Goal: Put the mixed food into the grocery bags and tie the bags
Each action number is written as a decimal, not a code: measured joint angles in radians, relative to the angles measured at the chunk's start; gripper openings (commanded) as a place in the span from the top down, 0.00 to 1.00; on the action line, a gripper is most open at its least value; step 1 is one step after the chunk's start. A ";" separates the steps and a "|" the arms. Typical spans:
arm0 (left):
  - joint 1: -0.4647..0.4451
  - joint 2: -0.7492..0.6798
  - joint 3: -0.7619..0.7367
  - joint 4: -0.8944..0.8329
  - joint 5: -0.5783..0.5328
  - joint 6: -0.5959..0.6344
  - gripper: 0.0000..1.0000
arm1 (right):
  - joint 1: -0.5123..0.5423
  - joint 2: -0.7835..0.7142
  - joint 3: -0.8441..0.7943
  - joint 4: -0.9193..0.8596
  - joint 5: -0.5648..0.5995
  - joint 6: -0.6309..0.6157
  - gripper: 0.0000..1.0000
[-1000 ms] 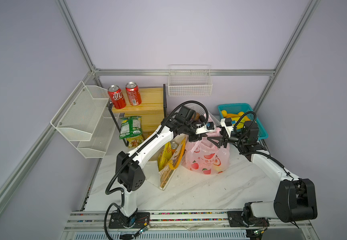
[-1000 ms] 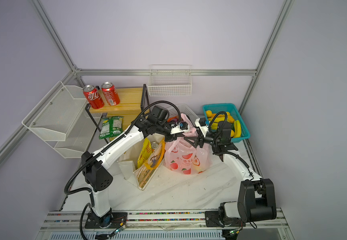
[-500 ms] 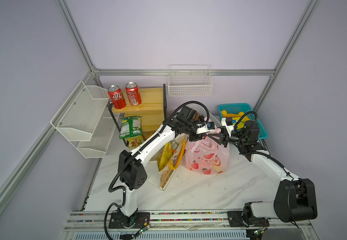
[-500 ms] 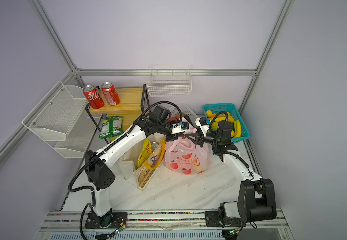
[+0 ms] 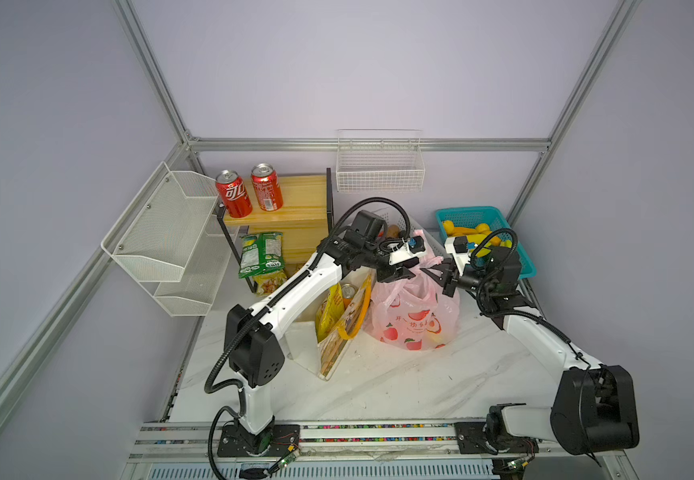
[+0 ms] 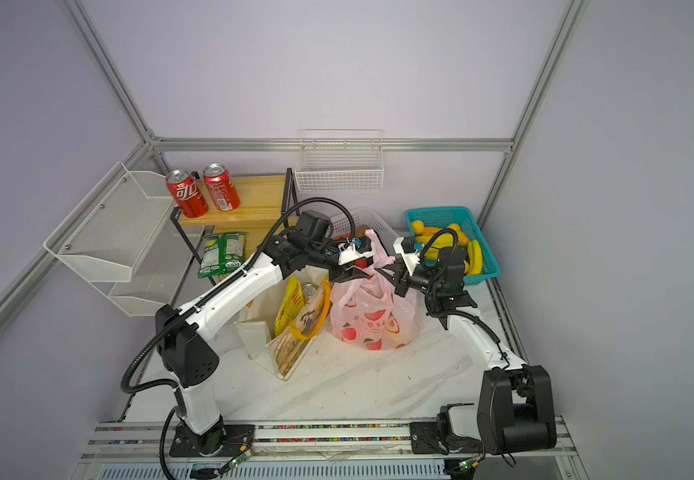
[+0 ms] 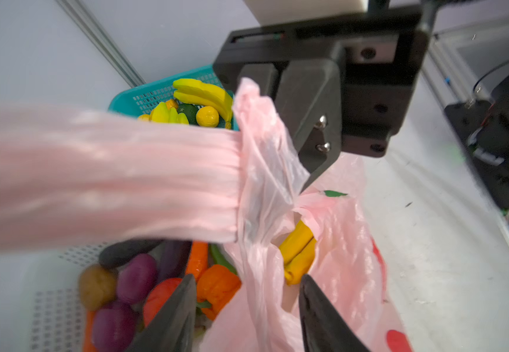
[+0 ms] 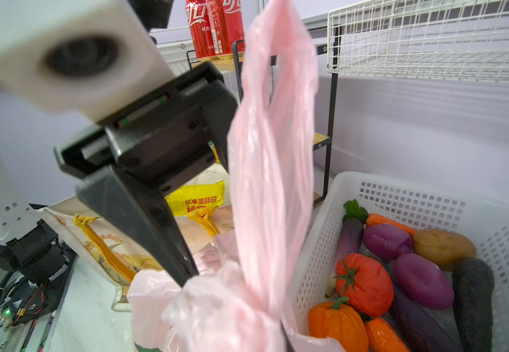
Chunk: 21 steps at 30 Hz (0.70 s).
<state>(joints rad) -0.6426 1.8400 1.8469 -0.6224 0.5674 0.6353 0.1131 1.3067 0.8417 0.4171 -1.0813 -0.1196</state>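
Far left, two red cola cans (image 5: 249, 193) stand on the wooden shelf (image 5: 299, 197), and the green crisp packet (image 5: 261, 253) leans below them. Nearer the middle, the cream tote (image 5: 334, 349) stands open on the table (image 5: 420, 386). The yellow crisp packet (image 5: 328, 309) and the orange soda can (image 5: 348, 291) sit inside it.

Just right of the tote is the pink plastic bag (image 5: 413, 320), and both my arms meet over its mouth. My left gripper (image 7: 247, 307) hangs there with its jaws apart. A strip of the bag's film runs between them, but I pinch nothing. One bag handle (image 8: 274, 152) stands up loose beside it.

My right gripper (image 7: 305, 183) reaches in from the right with its jaws pressed together on a fold of film at the bag's mouth. A yellow banana bunch (image 7: 297, 253) shows inside the bag. Far right, the teal basket (image 5: 519, 249) holds more yellow fruit.
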 measured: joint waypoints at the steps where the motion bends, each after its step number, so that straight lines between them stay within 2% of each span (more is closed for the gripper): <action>1: 0.016 -0.035 -0.040 0.032 0.031 -0.036 0.33 | 0.000 -0.010 -0.013 0.010 0.005 0.011 0.97; 4: 0.060 -0.101 -0.093 0.130 0.121 -0.155 0.27 | 0.001 -0.034 -0.045 0.037 0.011 0.044 0.97; 8: 0.088 -0.110 -0.090 0.259 0.217 -0.336 0.25 | 0.006 -0.063 -0.076 0.048 0.012 0.069 0.97; 12: 0.079 -0.048 -0.046 0.321 0.290 -0.512 0.23 | 0.013 -0.089 -0.090 0.051 0.012 0.085 0.97; 15: 0.068 0.014 0.002 0.338 0.323 -0.600 0.21 | 0.021 -0.093 -0.094 0.051 0.012 0.088 0.97; 18: 0.057 0.068 0.053 0.346 0.349 -0.673 0.22 | 0.026 -0.093 -0.096 0.051 0.016 0.089 0.97; 21: 0.048 0.108 0.097 0.364 0.373 -0.732 0.30 | 0.029 -0.093 -0.097 0.051 0.020 0.089 0.97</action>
<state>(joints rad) -0.5949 1.9476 1.9442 -0.2581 0.9409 -0.0971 0.1417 1.2133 0.7452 0.4683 -1.0615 -0.0311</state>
